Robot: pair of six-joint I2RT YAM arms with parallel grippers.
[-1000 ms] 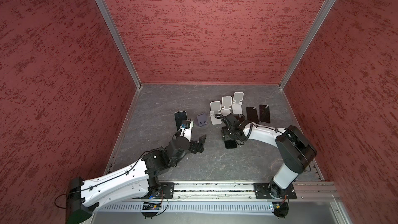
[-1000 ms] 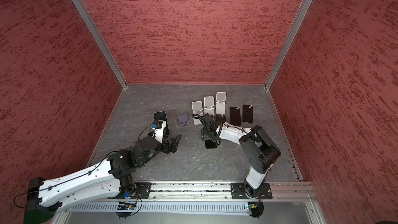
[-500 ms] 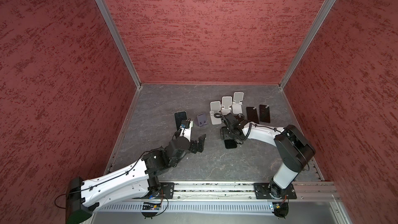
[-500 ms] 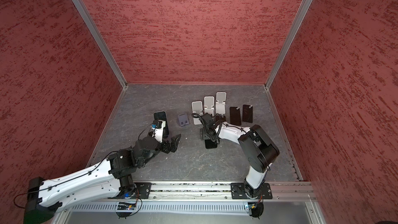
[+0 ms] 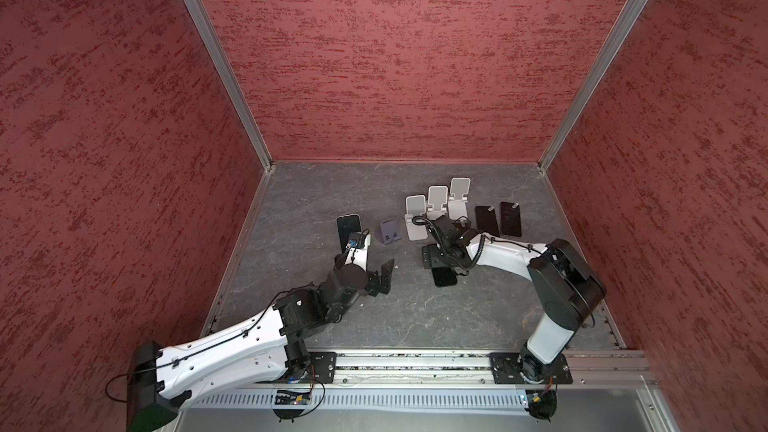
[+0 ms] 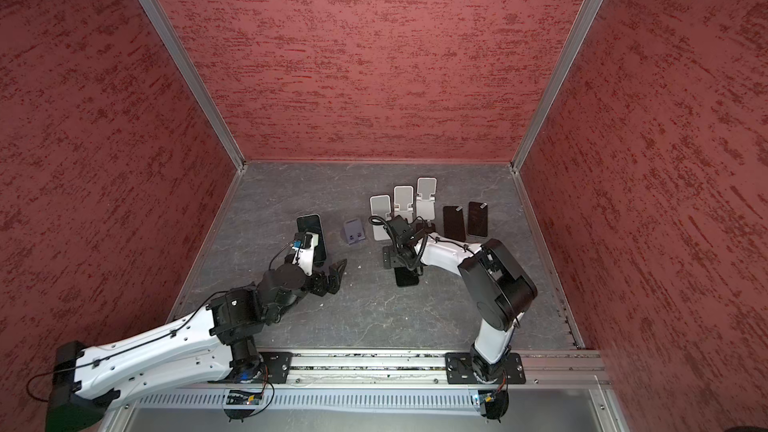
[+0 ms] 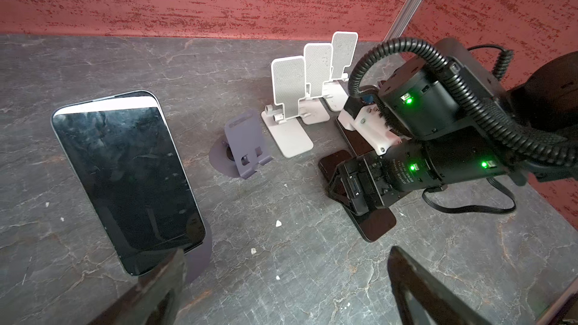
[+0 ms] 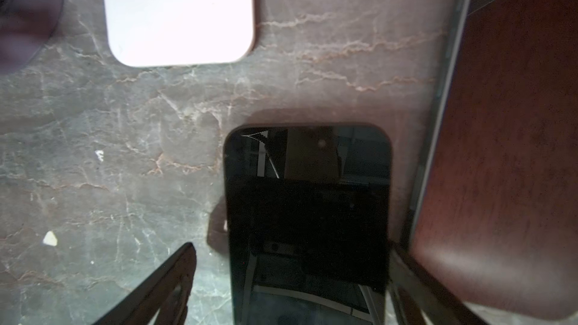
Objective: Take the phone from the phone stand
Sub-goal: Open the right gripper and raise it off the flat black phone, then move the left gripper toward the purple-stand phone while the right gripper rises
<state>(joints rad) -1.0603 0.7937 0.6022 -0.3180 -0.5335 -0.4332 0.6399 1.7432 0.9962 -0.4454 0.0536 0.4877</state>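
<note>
Your left arm: stretched low and forward, wrist near level; left gripper had jaws spread wide, gripping nothing. Your right arm: elbow raised, forearm reaching toward centre; right gripper pointed down, jaws parted.

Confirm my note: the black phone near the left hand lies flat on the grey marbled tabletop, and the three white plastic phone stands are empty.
Not flat: the black phone near the left hand leans propped on a purple round-based stand, as the left wrist view shows. The three white plastic phone stands are empty.
</note>
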